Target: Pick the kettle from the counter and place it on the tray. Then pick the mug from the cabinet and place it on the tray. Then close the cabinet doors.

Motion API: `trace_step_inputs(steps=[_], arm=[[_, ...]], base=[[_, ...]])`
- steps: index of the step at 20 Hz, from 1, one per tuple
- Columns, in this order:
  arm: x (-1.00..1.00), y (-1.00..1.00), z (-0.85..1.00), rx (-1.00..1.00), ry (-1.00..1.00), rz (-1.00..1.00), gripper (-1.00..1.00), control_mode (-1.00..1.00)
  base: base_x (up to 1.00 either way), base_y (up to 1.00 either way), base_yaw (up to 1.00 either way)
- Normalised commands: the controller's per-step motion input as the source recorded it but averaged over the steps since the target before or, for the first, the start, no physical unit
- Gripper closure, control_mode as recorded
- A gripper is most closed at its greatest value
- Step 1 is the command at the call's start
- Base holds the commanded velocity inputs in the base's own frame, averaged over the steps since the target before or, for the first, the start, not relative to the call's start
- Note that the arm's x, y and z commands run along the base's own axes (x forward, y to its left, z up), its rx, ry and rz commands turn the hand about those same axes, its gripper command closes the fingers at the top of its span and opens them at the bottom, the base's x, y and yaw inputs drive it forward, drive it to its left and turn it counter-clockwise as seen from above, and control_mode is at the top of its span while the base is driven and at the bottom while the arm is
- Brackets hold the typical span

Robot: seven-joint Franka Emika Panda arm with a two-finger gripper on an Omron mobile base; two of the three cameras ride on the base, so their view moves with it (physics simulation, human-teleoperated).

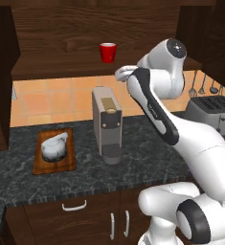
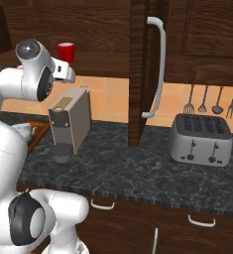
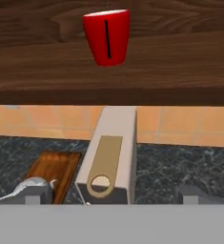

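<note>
Left base view: one kettle sits on the one tray, which lies on the counter left of a single coffee machine. One red mug stands on the shelf of the open cabinet, above and just behind the coffee machine. The arm's upper links cover the shelf to the right of the mug, and the gripper itself is partly hidden behind them here. One toaster is cut off at the right edge, with four utensils hanging above it.

In the hand view, the two fingertips stand wide apart with nothing between them, so the gripper is open and empty. The kettle is partly hidden behind the left fingertip.

In the right base view, one cabinet door stands open, edge on, with its bar handle; four utensils hang there.
</note>
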Motion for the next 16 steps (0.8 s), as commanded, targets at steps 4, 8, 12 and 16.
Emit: trace_step_inputs(steps=[4,8,12,16], arm=[[0.49,0.00,0.46,0.00,-0.04,0.00,-1.00,-1.00],[0.45,0.00,0.28,0.00,-0.05,0.01,-1.00,-1.00],[0.49,0.00,0.07,0.00,-0.04,0.02,-1.00,-1.00],[0.47,0.00,0.05,0.00,0.00,0.04,-1.00,-1.00]], base=[[0.00,0.00,0.00],[0.00,0.00,0.00],[0.00,0.00,0.00],[0.00,0.00,0.00]])
